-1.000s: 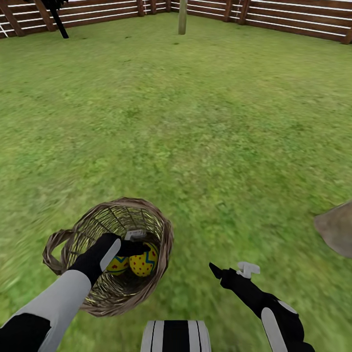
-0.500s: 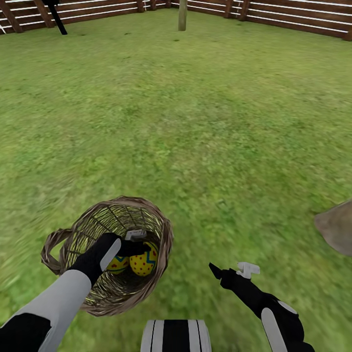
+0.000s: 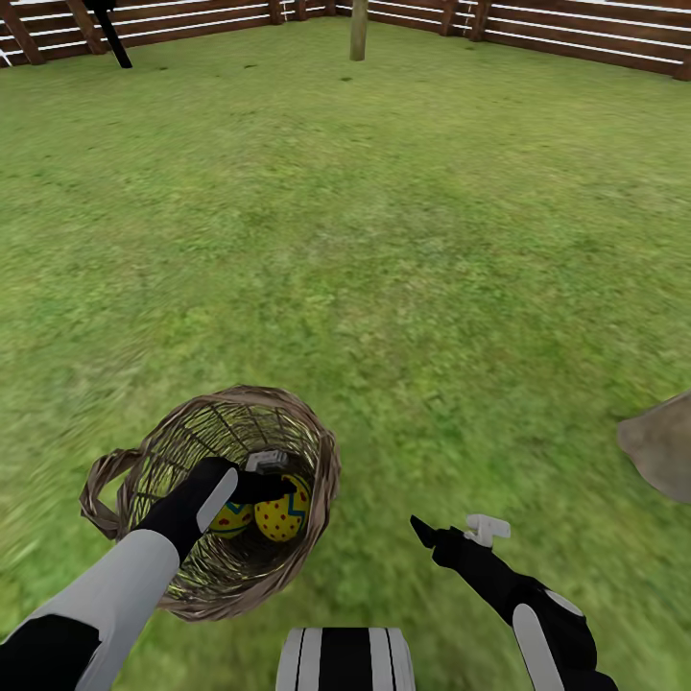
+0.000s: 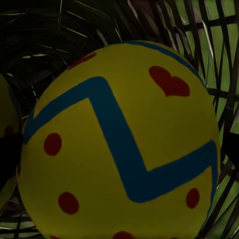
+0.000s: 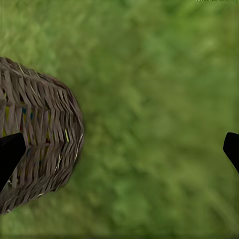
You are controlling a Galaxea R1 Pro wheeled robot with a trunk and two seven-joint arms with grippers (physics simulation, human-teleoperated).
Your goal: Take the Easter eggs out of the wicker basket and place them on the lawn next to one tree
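Left end effector (image 3: 272, 473) inside wicker basket (image 3: 317, 451), fingertips apart on either side of egg (image 3: 281, 511)

Since a second ago my head camera has tipped slightly downward: the fence (image 3: 576, 38) and the tree (image 3: 359, 29) trunk sit a little nearer the top edge. The wicker basket (image 3: 317, 451) has barely shifted in view, camera motion only.

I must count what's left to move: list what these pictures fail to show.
- Egg count: head view shows two eggs in the basket; the left arm covers part of its inside.
- Left gripper: its fingers are apart on either side of the egg; whether they grip it stays unclear.
- Tree: top edge cuts its crown.
- Grey shape: right edge cuts it.
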